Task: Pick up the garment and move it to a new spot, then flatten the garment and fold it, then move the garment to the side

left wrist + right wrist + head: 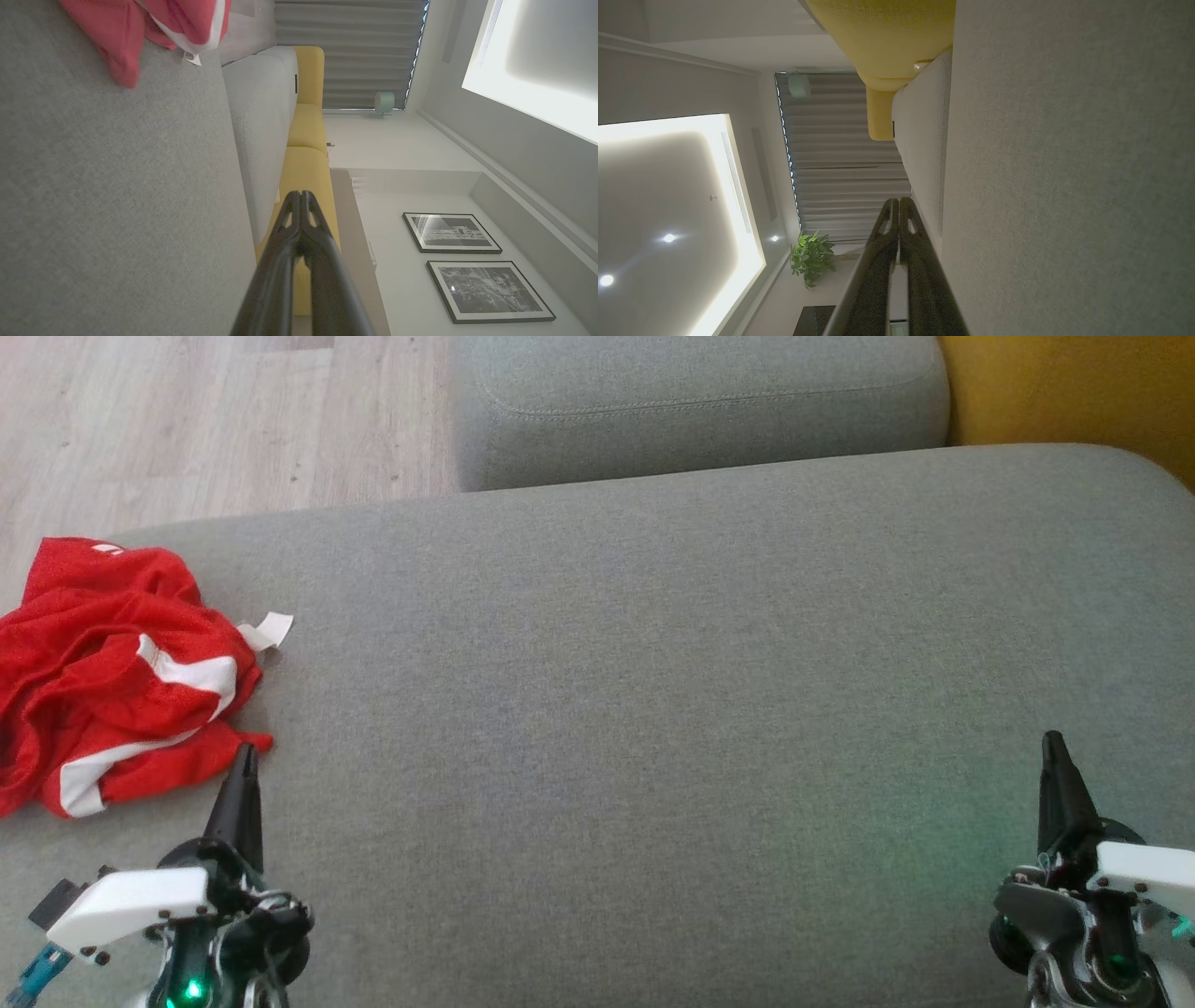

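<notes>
A crumpled red garment (112, 672) with white stripes and a white tag lies at the far left of the grey sofa seat (653, 709). In the left wrist view a corner of the garment (140, 28) hangs in at the top left. My left gripper (245, 751) is shut and empty, its tips just below the garment's near right edge. From the wrist, the left gripper (302, 193) has its fingers pressed together. My right gripper (1053, 739) hovers at the lower right, far from the garment, shut and empty, as the right wrist view (899, 200) confirms.
A second grey cushion (700, 401) sits behind the seat, with a yellow cushion (1074, 392) at the top right. Wooden floor (187, 420) lies beyond the seat's left rear edge. The broad middle of the seat is bare fabric.
</notes>
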